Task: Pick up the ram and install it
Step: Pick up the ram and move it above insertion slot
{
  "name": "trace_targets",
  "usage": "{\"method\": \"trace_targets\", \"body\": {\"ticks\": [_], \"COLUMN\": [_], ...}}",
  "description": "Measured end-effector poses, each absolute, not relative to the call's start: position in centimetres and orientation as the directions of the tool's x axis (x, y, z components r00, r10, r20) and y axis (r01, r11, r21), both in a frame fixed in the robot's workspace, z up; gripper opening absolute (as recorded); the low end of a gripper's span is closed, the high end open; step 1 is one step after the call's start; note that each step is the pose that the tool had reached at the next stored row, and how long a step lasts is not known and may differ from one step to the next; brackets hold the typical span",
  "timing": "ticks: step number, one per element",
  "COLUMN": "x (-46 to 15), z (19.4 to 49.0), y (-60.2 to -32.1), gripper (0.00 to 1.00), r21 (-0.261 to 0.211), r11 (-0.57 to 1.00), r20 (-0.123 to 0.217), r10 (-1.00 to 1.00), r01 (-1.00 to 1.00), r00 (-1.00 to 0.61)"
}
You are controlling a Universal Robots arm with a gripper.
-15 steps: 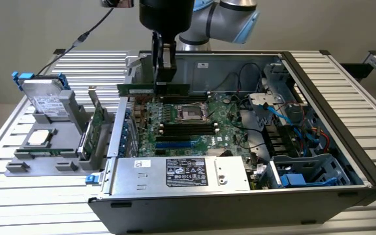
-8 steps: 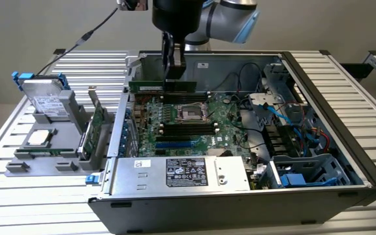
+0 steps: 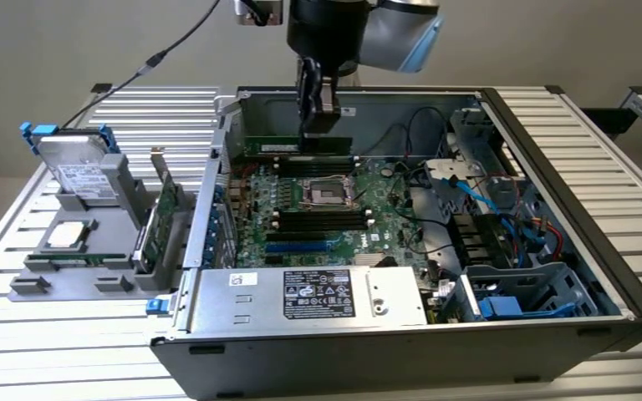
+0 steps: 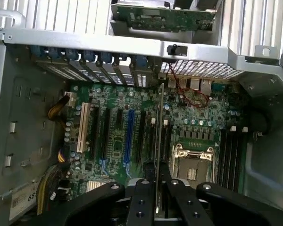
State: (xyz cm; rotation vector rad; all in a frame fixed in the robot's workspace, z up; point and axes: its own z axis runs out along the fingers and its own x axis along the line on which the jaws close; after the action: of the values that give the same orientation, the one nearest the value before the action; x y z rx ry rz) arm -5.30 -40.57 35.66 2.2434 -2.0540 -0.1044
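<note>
Within the gripper (image 3: pixel 321 125), the ram (image 3: pixel 282 146)

Grey metal case (image 3: pixel 388 363), matt black pincer (image 3: pixel 323 121)

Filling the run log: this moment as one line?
claw: shut on ram | ram: held over motherboard | place: inside case

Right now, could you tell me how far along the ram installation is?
Done: the ram is picked up and inside the open computer case. In hand: the gripper is shut on it, holding it above the motherboard near the CPU socket. Left: it is not yet seated; the black memory slots look empty.
</note>
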Motion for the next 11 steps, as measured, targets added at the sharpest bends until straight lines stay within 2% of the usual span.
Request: {"method": "trace_targets", "body": {"ticks": [11], "x": [-3.4], "z": [33.7], "y": [-40.1], "gripper": [0.14], "r21": [0.119], "r11": [-0.061], "r20": [0.016], "r10": [-0.998], "r01": [-0.991], "r00": [0.064]}}
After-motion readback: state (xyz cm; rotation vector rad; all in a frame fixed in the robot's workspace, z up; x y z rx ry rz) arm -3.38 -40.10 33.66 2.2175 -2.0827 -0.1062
